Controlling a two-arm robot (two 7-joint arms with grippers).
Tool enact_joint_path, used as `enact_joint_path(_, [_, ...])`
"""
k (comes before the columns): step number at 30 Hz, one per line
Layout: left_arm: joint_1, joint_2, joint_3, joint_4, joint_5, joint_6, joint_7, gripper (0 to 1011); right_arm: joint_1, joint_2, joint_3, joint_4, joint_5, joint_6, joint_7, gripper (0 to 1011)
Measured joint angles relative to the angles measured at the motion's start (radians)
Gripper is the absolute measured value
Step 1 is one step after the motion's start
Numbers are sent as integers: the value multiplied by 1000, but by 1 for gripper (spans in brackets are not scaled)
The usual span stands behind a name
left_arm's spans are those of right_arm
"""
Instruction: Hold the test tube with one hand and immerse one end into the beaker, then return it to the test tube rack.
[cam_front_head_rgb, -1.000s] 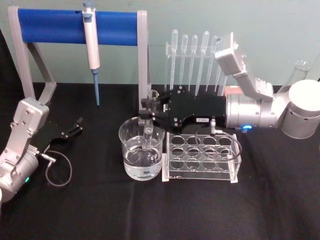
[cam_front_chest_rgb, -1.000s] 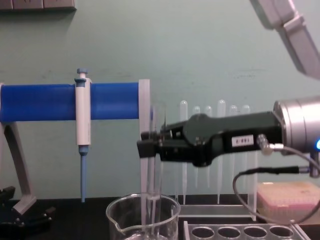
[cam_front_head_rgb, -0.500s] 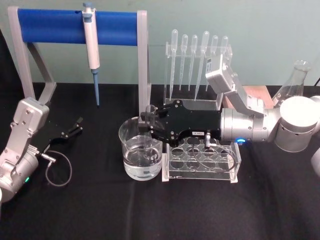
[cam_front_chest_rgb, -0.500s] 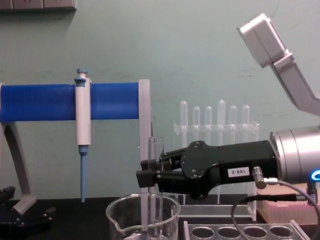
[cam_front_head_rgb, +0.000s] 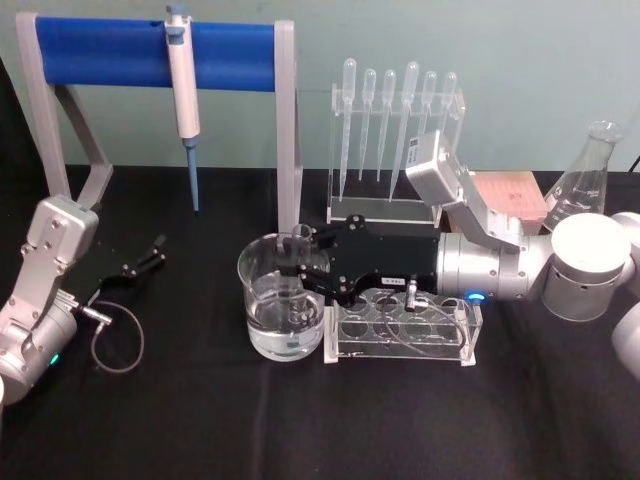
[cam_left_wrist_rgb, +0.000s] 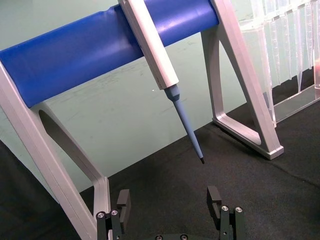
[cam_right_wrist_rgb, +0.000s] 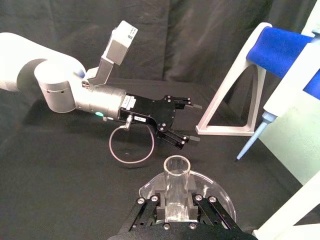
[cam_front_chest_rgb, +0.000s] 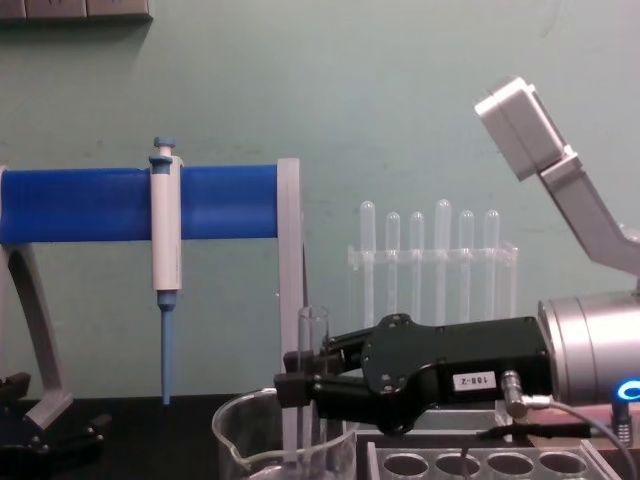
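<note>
- The test tube (cam_front_chest_rgb: 312, 338) stands upright at centre frame in the chest view, its lower end down inside the beaker (cam_front_head_rgb: 258, 305).
- The right tool (cam_front_head_rgb: 297, 266) reaches in from the right side of the frame, clenched on the tube above the beaker's rim.
- The test tube rack (cam_front_head_rgb: 400, 353) sits just right of the beaker on the black tabletop (cam_front_head_rgb: 300, 430).
- The left tool (cam_left_wrist_rgb: 169, 202) rests at the head view's left edge, released, fingers spread apart.

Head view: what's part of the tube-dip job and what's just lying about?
In the job: test tube, held by the right gripper; beaker; test tube rack.
Lying about: pipettor on its blue stand; pipettes; flask; left gripper, parked open at the left.
</note>
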Motion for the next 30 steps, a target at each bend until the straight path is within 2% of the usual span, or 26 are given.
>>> enact_joint_path(13, [0,0,0,0,0,0,0,1000,-19,-24,13,26,-17,-5,-14,236])
enact_joint_path(30, [0,0,0,0,0,0,0,1000,-20,-25,14,26,-18,-3,-15,236])
